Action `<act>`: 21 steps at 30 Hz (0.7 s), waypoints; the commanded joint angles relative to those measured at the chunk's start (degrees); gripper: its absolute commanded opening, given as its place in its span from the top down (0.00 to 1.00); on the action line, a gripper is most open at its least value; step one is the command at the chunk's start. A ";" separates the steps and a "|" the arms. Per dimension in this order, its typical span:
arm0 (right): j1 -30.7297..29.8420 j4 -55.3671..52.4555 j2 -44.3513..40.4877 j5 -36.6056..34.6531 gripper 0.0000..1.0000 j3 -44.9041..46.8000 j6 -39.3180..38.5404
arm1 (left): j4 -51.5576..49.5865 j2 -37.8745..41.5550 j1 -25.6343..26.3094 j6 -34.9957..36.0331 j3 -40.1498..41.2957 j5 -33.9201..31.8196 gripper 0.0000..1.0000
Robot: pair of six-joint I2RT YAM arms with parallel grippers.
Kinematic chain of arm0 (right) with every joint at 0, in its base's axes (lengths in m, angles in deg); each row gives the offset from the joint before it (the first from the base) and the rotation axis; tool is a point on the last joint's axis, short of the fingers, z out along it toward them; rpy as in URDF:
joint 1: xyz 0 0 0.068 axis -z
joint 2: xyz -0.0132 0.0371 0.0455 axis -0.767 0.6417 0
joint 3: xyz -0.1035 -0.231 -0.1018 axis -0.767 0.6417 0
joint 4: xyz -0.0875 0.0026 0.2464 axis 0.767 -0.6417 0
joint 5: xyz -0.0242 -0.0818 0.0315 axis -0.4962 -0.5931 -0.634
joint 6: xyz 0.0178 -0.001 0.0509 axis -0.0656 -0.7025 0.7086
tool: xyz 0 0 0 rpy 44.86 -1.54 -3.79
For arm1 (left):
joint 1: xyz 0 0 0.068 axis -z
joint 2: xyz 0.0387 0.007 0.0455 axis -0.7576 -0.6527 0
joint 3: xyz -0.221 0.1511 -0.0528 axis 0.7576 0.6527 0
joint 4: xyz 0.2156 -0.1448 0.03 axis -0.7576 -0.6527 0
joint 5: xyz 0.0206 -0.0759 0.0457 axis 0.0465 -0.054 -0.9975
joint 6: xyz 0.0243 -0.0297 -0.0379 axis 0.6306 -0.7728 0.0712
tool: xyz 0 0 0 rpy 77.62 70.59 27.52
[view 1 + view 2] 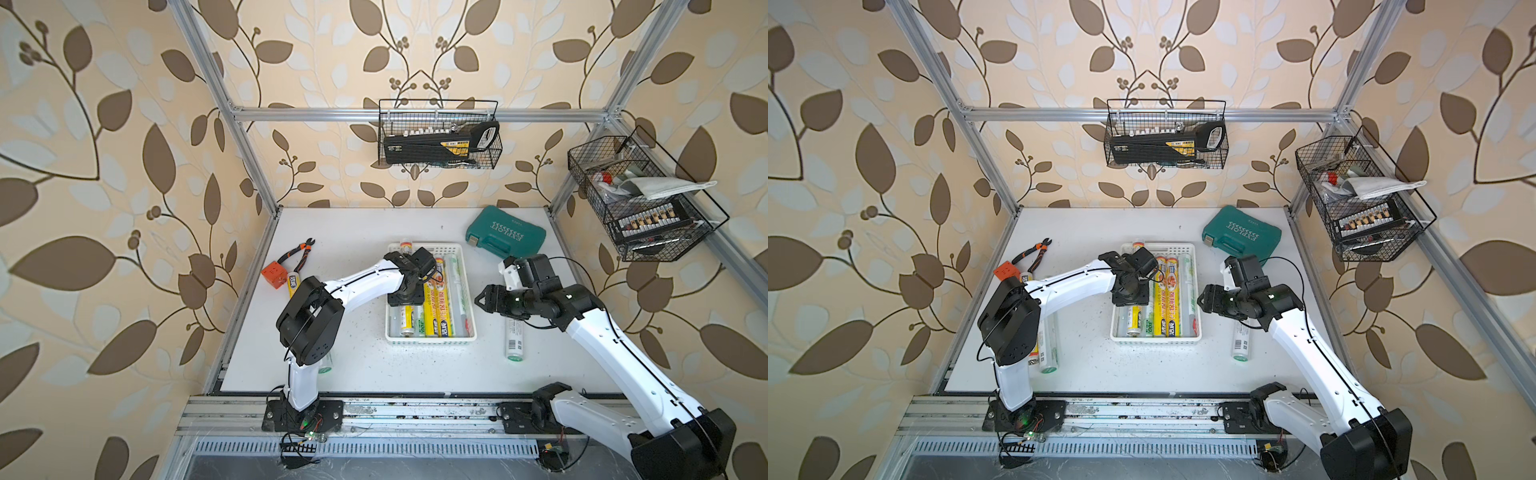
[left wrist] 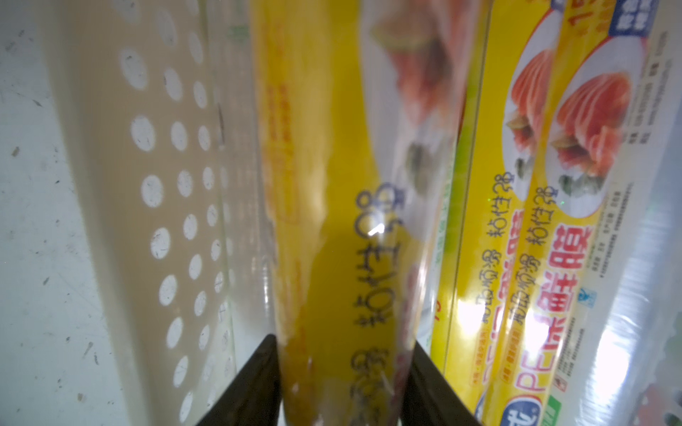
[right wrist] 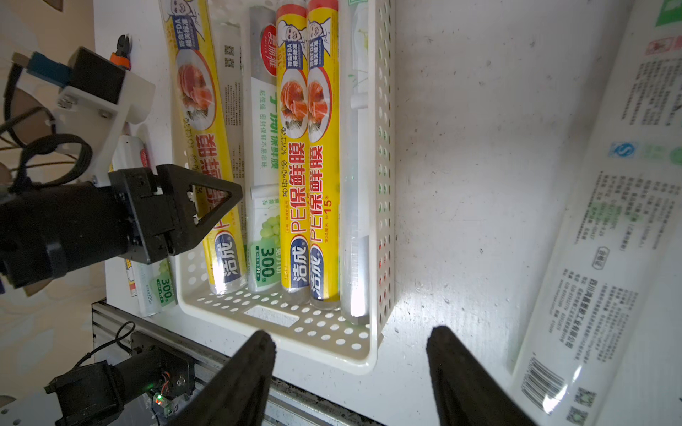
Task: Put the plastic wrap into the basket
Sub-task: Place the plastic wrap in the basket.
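Note:
The white perforated basket (image 1: 432, 340) (image 3: 295, 332) stands mid-table with several plastic wrap rolls (image 1: 434, 299) lying lengthwise in it. My left gripper (image 2: 345, 337) (image 1: 405, 297) is down inside the basket by its left wall (image 2: 166, 184). Both its fingers press against a yellow-labelled roll (image 2: 332, 221) (image 3: 206, 129), whose far end pokes over the far rim. My right gripper (image 3: 350, 335) (image 1: 480, 299) hovers open and empty just right of the basket. Below it a white roll (image 1: 514, 338) (image 3: 609, 221) lies on the table. More rolls (image 1: 1048, 349) lie under the left arm.
A teal tool case (image 1: 505, 232) sits at the back right. Orange-handled pliers (image 1: 299, 253), an orange block (image 1: 274, 274) and a yellow roll (image 1: 293, 282) lie at the left edge. Black wire baskets hang on the back rail (image 1: 438, 137) and the right rail (image 1: 640, 199).

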 commanded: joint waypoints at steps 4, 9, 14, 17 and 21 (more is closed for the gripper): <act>0.36 -2.06 -0.16 -0.67 0.31 -1.17 -0.86 | -3.18 5.20 0.94 -0.67 0.32 -1.89 0.38; 0.59 -2.83 -0.24 -1.99 0.31 -1.66 -1.21 | -3.49 9.10 0.94 -0.57 1.13 -2.91 0.37; 1.10 -4.01 -0.17 -4.89 0.31 -2.05 -2.04 | -3.51 14.07 1.03 -0.31 2.11 -4.18 0.36; 1.56 -4.02 -0.22 -5.68 0.31 -1.75 -2.27 | -1.04 16.55 1.03 0.18 4.04 -4.30 0.34; 1.91 -3.58 -0.15 -5.30 0.30 -1.15 -2.09 | 4.97 15.99 0.95 1.28 6.83 -4.54 0.34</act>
